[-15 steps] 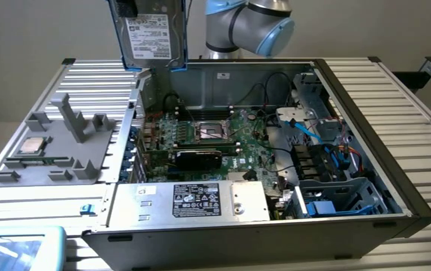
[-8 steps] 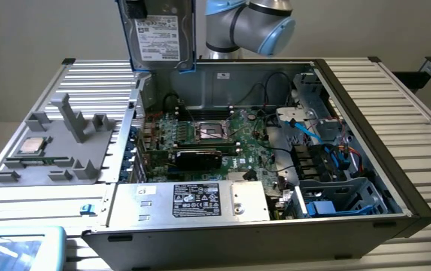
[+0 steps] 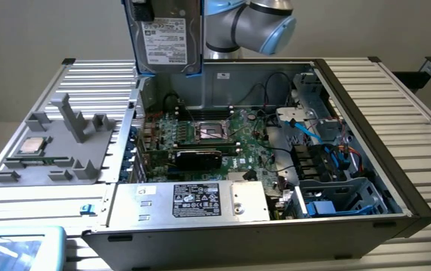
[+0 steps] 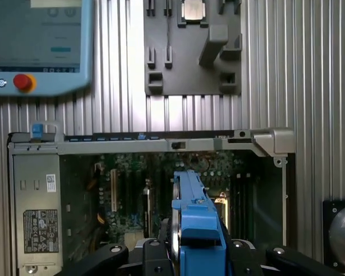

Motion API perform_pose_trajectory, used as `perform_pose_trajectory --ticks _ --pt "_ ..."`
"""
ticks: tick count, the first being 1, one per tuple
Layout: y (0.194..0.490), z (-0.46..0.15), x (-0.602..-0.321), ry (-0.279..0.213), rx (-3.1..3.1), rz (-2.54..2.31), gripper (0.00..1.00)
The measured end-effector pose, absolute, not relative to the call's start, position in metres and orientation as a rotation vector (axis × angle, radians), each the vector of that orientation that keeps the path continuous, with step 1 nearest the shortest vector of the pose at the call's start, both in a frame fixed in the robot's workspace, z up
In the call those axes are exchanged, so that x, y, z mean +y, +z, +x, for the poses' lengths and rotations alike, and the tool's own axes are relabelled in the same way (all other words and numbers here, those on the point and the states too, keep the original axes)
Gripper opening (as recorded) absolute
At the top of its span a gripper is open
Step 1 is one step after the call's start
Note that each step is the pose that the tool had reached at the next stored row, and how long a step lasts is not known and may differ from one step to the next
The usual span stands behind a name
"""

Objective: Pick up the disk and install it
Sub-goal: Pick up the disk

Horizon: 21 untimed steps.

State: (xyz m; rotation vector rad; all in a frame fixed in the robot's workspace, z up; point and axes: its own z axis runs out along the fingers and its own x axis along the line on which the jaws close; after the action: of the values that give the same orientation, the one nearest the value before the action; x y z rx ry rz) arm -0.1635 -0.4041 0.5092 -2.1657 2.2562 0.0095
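Observation:
The disk (image 3: 166, 36), a silver-grey drive with a white label in a blue carrier, hangs upright high above the back left corner of the open computer case (image 3: 366, 113). In the wrist view I see the disk's blue carrier (image 4: 196, 221) edge-on, with the black fingers (image 4: 152, 256) pressed on both sides of it. My gripper (image 4: 196, 256) is shut on the disk, above the motherboard (image 4: 138, 190).
Inside the case lie the motherboard (image 3: 215, 135), cables, a silver power supply box with a black label (image 3: 193, 200), and a drive cage (image 3: 343, 197) at the exterior view's right. A grey fixture (image 3: 57, 147) holding a CPU chip (image 3: 33, 145) sits beside the case. A teach pendant (image 4: 37, 43) lies nearby.

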Motion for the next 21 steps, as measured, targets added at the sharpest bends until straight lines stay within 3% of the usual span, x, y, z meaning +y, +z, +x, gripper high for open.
perform_pose_trajectory --ticks 13,21 --pt "0.514 -0.113 -0.418 0.003 2.259 -2.169 0.37" --pt "0.516 -0.094 -0.423 -0.026 2.272 -2.181 0.37"
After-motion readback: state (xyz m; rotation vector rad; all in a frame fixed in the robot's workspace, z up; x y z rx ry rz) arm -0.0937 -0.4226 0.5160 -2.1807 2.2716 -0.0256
